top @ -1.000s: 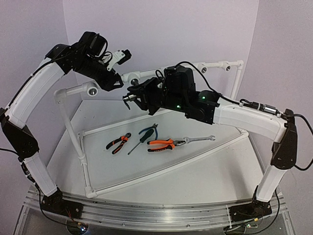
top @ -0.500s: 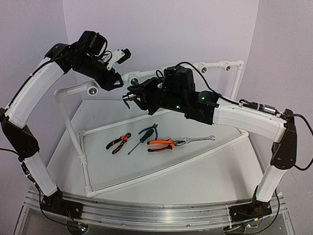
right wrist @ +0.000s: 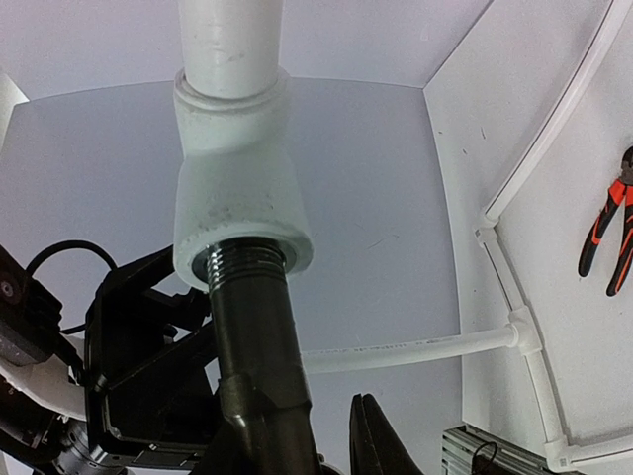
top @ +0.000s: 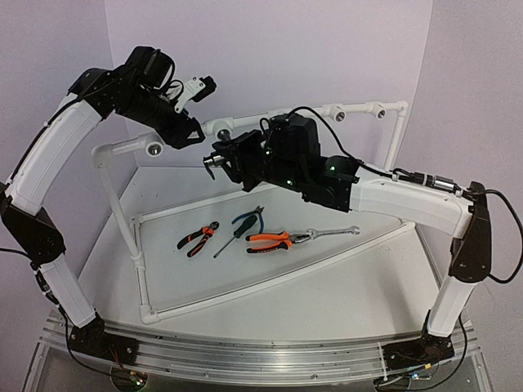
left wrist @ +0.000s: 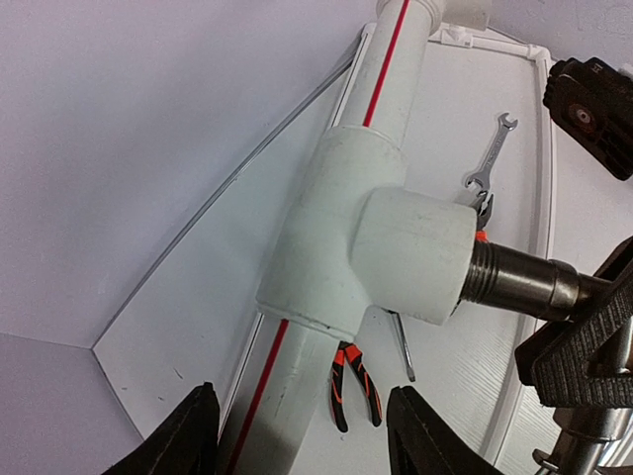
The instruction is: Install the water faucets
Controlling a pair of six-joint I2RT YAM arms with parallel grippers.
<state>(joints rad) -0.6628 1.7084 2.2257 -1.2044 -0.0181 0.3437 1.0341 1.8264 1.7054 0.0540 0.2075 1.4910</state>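
One grip on, one off

Left wrist view, lower edge: left gripper [left wrist: 305, 426] released, fingers spread either side of white pipe [left wrist: 391, 59]. Centre: white tee fitting [left wrist: 336, 228]. Right of it: black faucet [left wrist: 519, 282], threaded end in tee's side socket. Far right: right gripper [left wrist: 584, 351] clenched on faucet body.

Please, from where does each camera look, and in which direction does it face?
Top external: above and behind the bases, facing down over the table; both arms show whole.
Left wrist: on the left arm, facing the tee fitting from close, table beyond; left gripper fingers at the bottom edge.
Right wrist: behind the faucet, facing along it into the fitting; one right gripper finger at the bottom.
Shared: both wrist views show the faucet's thread entering the tee fitting.
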